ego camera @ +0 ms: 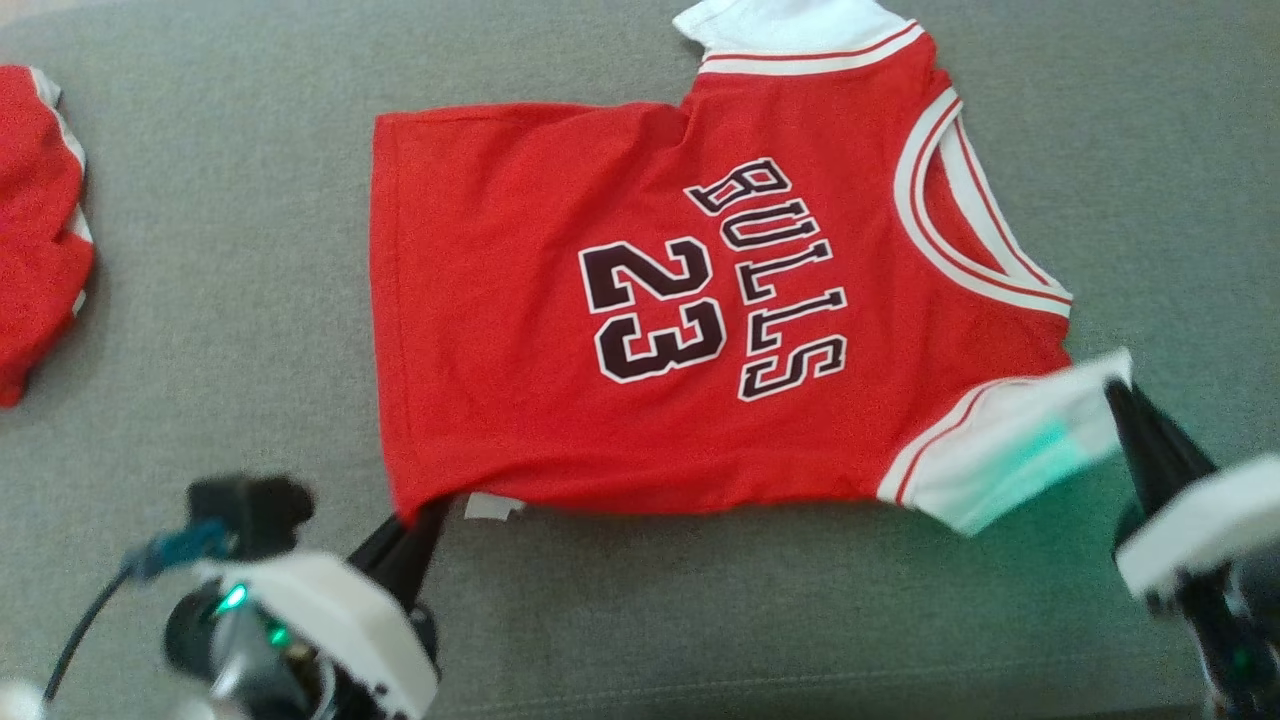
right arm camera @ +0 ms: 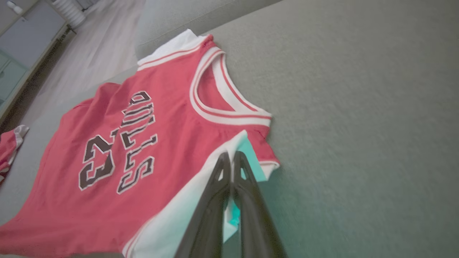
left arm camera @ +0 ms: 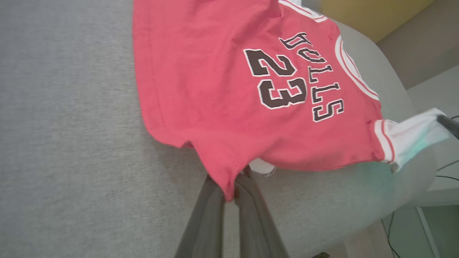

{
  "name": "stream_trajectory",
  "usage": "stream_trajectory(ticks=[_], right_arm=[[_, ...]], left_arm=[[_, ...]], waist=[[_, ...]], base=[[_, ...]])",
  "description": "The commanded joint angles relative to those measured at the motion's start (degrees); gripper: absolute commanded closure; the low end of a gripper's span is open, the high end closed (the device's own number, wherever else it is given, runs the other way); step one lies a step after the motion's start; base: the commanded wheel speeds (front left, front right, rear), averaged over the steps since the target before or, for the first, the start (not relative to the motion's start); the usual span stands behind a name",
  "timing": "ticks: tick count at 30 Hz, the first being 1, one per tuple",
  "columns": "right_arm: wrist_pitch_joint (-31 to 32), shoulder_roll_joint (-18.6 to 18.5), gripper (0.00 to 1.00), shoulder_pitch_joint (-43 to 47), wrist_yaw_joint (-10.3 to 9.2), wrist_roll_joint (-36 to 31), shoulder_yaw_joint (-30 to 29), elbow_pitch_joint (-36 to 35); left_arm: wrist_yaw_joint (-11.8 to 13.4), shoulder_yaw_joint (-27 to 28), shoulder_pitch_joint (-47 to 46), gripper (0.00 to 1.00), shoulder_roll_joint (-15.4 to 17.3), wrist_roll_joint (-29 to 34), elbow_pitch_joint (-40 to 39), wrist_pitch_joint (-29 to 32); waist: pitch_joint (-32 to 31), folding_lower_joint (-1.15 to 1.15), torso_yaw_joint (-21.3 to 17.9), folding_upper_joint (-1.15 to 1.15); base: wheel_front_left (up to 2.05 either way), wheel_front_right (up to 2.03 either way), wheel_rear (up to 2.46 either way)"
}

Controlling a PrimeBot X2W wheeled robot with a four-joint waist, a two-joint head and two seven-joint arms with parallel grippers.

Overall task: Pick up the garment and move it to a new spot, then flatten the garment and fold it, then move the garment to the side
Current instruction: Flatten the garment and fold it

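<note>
**Gripping the garment [ego camera: 560,330] at its two near corners**

Toward the near edge of the grey cushion [ego camera: 200,300], the left gripper [ego camera: 425,515] has its dark fingers pressed together on the garment's red hem corner. In the left wrist view the cloth is pinched between them and rises slightly off the cushion there. A small white tag [ego camera: 490,505] peeks out from under the hem just beside that grip.

Near the cushion's near right corner, the right gripper [ego camera: 1120,395] is clamped narrow on the white sleeve [ego camera: 1010,450]. The sleeve is pulled out to the side and tinted green by a light.

Beyond both grips, the garment lies spread face up across the middle of the cushion, hem to the left and white-trimmed neckline [ego camera: 940,230] to the right. The black "BULLS 23" lettering [ego camera: 700,290] runs sideways. The far sleeve [ego camera: 790,30] reaches the cushion's far side.

At the cushion's left edge, well apart, a second red garment [ego camera: 35,230] lies bunched.
</note>
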Motion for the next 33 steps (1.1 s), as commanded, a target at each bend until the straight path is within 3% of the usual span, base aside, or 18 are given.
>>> stream_trajectory(ticks=[1,11,19,20,21,22,23,29,33], right_arm=[[0.9,-0.7,1.0,-3.3,0.43,-0.6,1.4,-1.4],[8.3,-1.3,1.0,-20.6,0.43,-7.9,2.9,8.3],[8.9,-3.8,1.0,-29.6,0.43,-10.8,5.0,17.0],[8.1,-4.1,0.22,-30.4,0.43,-11.0,5.5,17.9],[7.2,-4.3,0.0,-31.0,0.43,-10.9,5.5,18.8],[6.5,-4.2,0.0,-31.5,0.43,-10.9,5.5,19.8],[5.9,-4.3,0.0,-31.8,0.43,-10.7,6.0,20.5],[3.9,-6.1,0.0,-30.6,0.43,-9.0,7.3,19.9],[6.0,-9.9,0.0,-25.4,0.43,-7.8,9.1,15.8]], left_arm=[[-0.7,1.5,-3.5,1.0,0.7,-1.1,-1.2,1.3],[-3.5,2.3,-17.5,1.0,2.3,-8.4,4.8,13.5],[-2.7,2.1,-26.0,1.0,2.1,-11.3,10.1,20.6],[-2.3,2.2,-26.9,1.0,2.0,-11.2,11.0,21.0],[-1.9,2.3,-27.7,0.84,1.9,-11.1,12.0,21.2],[-1.7,2.2,-28.2,0.36,1.8,-11.0,12.7,21.5],[-1.8,1.9,-28.5,0.0,2.0,-10.9,13.3,21.8],[-2.5,1.9,-26.0,0.0,3.2,-11.5,12.8,22.2],[-2.5,3.8,-22.0,0.0,5.1,-12.6,10.8,21.5]], waist=[[0.3,0.0,0.4,0.0],[2.8,0.0,2.2,0.0],[3.8,0.0,2.5,0.0],[3.8,0.0,2.5,0.0],[3.7,0.0,2.6,0.0],[3.6,0.0,2.5,0.0],[3.5,0.0,2.3,0.0],[2.5,0.0,1.5,0.0],[2.2,0.0,0.9,0.0]], base=[[0.0,0.0,0.0],[0.0,0.0,0.0],[0.0,0.0,0.0],[0.0,0.0,0.0],[0.0,0.0,0.0],[0.0,0.0,0.0],[0.0,0.0,0.0],[0.0,0.0,0.0],[0.0,0.0,0.0]])
